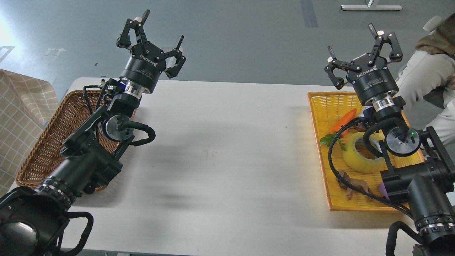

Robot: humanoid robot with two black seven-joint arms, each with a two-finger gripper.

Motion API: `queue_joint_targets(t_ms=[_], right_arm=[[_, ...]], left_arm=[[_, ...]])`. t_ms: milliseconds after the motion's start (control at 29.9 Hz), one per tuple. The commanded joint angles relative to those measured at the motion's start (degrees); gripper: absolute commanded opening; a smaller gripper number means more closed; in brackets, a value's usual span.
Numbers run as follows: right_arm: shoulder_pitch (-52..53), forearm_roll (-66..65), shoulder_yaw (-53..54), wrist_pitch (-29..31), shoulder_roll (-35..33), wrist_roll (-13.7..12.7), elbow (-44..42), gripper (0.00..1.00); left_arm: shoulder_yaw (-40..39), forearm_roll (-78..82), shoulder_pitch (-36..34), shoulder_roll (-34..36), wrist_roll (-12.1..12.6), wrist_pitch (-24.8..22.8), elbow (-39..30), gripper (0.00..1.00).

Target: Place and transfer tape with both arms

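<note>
Two grippers are raised clear of the table [227, 149], the left gripper [156, 33] above the wicker basket [46, 149] and the right gripper [359, 44] above the yellow tray [321, 106]; both have jaws spread wide and hold nothing, which reads as a ready pose with no pick begun. The tape [357, 156] lies on its side in the tray, partly behind the right arm, among a carrot [344, 119], a green sprig [327, 139] and a brown toy [350, 183]. Basket contents: none visible, though the left arm hides part of it.
</note>
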Motion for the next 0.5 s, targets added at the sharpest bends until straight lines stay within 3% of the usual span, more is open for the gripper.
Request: queue_joint_targets(t_ms=[0,468], right_arm=[[0.0,-0.03,0.0,0.0,0.0,-0.07,-0.08,1.0],[-0.09,0.06,-0.26,0.0,0.0,0.01,0.18,1.0]], left_arm=[[0.06,0.0,0.05,0.0,-0.1,0.0,0.0,0.98],[0.76,0.09,0.05,-0.09,0.07,0.0,0.0,0.98]])
